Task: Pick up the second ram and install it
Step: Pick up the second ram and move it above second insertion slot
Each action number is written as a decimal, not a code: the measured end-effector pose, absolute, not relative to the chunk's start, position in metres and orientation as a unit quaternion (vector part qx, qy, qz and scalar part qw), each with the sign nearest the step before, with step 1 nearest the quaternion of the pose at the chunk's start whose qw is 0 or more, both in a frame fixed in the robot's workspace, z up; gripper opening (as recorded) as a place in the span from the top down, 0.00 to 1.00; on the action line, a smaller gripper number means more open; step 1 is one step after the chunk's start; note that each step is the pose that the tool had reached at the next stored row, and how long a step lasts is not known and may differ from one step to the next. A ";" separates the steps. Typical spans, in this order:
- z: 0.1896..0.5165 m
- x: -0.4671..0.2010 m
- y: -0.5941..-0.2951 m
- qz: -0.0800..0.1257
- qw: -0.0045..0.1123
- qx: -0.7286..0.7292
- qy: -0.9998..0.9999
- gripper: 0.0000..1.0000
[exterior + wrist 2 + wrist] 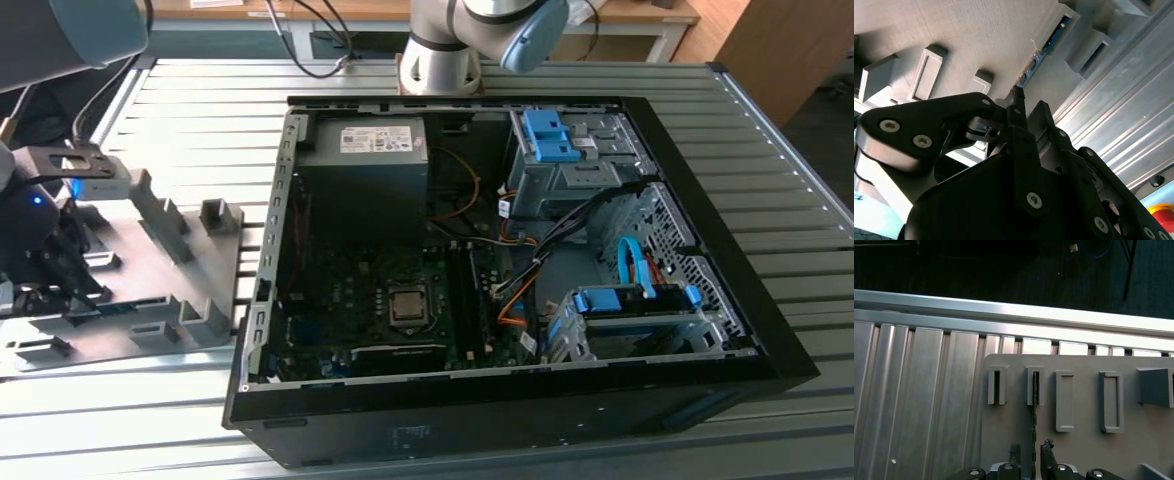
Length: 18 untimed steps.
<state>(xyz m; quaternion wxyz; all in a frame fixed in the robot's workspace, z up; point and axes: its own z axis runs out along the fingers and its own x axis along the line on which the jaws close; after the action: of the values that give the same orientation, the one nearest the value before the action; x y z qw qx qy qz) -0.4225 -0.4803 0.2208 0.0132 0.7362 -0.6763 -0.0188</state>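
Gripper hovers low over the grey tray, fingers apart with a gap on each side of the second ram. Stick stands on edge in its slot, running straight out between the fingertips, unclamped.

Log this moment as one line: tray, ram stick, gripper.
grey slotted plastic tray: on ribbed metal table | thin blue-green ram stick: on edge in a slot | black gripper: open, straddling the stick
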 end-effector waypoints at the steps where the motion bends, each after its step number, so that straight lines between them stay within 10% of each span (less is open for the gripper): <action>1: 0.219 -0.423 -0.480 -0.019 0.013 0.735 -0.677 0.70; 18: 0.188 -0.423 -0.474 -0.019 0.013 0.734 -0.679 0.70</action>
<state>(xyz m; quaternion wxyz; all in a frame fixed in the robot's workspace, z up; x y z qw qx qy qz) -0.4234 -0.4741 0.1885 0.0126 0.7335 -0.6793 -0.0193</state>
